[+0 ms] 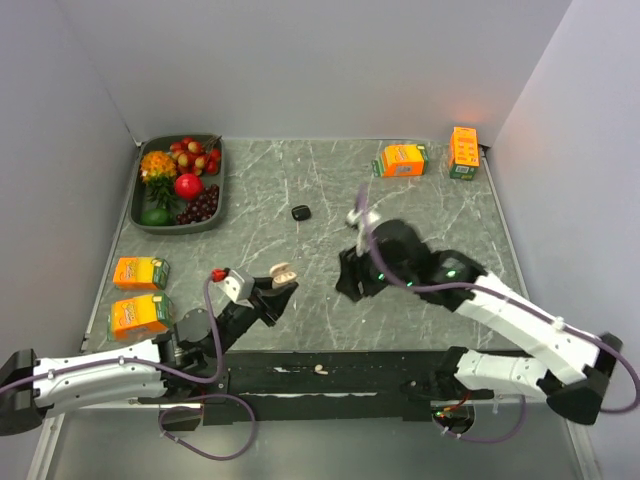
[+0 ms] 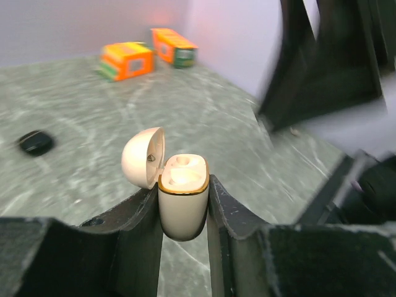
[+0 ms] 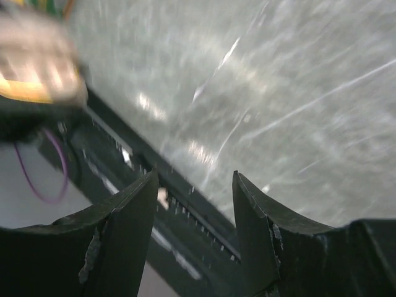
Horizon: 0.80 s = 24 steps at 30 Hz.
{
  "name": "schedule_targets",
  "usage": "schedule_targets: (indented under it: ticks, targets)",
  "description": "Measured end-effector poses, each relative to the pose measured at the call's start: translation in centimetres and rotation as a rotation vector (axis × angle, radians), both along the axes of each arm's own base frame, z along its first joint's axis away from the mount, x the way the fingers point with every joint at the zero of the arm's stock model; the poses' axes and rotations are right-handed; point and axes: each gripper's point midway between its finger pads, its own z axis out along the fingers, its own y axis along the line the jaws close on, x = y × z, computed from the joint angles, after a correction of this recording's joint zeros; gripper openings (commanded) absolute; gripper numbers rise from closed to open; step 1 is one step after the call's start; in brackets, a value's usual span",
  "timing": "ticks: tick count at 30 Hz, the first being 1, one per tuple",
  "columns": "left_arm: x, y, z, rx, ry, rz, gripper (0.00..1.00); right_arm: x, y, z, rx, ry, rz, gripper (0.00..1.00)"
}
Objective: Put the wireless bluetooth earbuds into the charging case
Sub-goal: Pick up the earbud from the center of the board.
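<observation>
My left gripper (image 1: 277, 293) (image 2: 182, 185) is shut on the white charging case (image 1: 283, 272) (image 2: 183, 204), held upright by its sides. Its gold-rimmed top faces up and its lid (image 2: 143, 158) is hinged open to the left. Whether a bud sits in its pale wells I cannot tell. My right gripper (image 1: 349, 284) (image 3: 195, 175) hangs open just right of the case, with nothing between its fingers. One white earbud (image 1: 320, 369) (image 3: 163, 198) lies on the black rail at the table's near edge. The right wrist view is blurred.
A small black object (image 1: 301, 212) (image 2: 36, 142) lies mid-table. A fruit tray (image 1: 150, 190) stands at the back left. Two orange cartons (image 1: 140, 272) (image 1: 139, 315) sit at the left edge, and two more (image 1: 401, 160) (image 1: 463, 152) at the back right.
</observation>
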Motion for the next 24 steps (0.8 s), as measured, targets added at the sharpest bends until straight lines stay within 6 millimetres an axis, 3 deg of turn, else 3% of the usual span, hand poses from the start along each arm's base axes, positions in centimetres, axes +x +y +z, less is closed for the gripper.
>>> schedule_targets:
  ticks: [5,8,15,24]
  targets:
    - [1.9,2.8,0.1,-0.059,0.058,0.169,0.01,-5.4,1.4,-8.4,-0.15,0.191,0.141,0.64]
    - [2.3,3.9,0.1,-0.085,0.085,0.221,0.01,-7.4,1.6,-11.5,-0.198,0.291,0.175,0.65]
    - [2.1,5.7,0.6,-0.121,0.1,0.254,0.01,-9.0,4.1,-14.4,-0.222,0.393,0.237,0.66]
    - [1.5,7.7,1.2,-0.188,0.087,0.254,0.01,-11.1,6.5,-17.4,-0.257,0.495,0.304,0.58]
